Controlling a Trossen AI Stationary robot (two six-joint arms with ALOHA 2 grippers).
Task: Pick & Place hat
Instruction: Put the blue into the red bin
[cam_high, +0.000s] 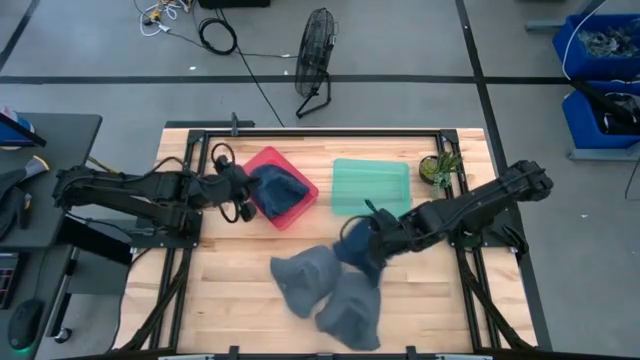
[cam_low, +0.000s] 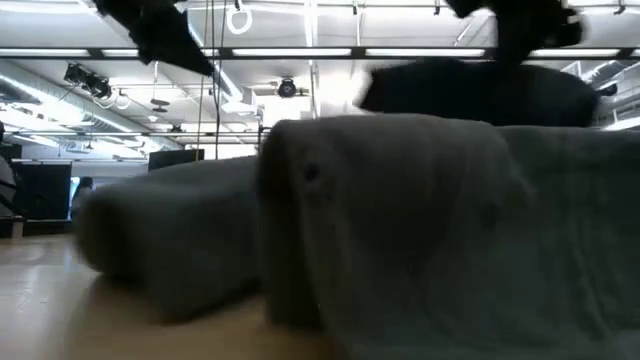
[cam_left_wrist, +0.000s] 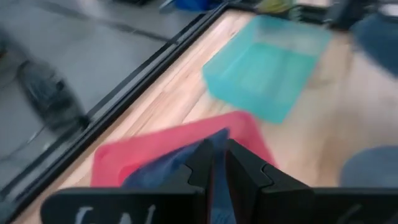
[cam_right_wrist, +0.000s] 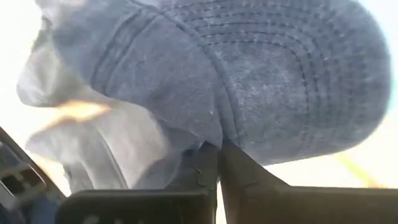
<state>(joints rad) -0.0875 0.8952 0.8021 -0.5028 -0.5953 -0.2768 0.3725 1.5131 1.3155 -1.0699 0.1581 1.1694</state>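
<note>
A blue hat (cam_high: 278, 190) lies in the red tray (cam_high: 300, 172) at the far left; my left gripper (cam_high: 238, 198) stands at its left side, fingers shut (cam_left_wrist: 217, 168). My right gripper (cam_high: 377, 236) is shut on a second blue hat (cam_high: 354, 242), held above the table's middle; this hat shows dark at the top of the low view (cam_low: 470, 90). Two grey hats (cam_high: 305, 275) (cam_high: 350, 310) lie on the table near the front edge, right below it. The green tray (cam_high: 370, 185) stands empty at the back. My left gripper has its shut fingers in the air above the blue hat (cam_left_wrist: 214, 146), coming level from the table's left. No cloth is in the narrow gap between the fingers. The hat lies in the red tray. My right gripper pinches the blue hat at its edge, where the stitched brim meets the crown (cam_right_wrist: 214, 140), between its two fingers. The fingers come slanting from the table's right. The hat is lifted clear above the grey hats (cam_right_wrist: 93, 149).
A small potted plant (cam_high: 440, 168) stands at the back right, beside the green tray. Black frame rails (cam_high: 300, 132) run along the table's edges. Bare wood shows at the front left (cam_high: 225, 290).
</note>
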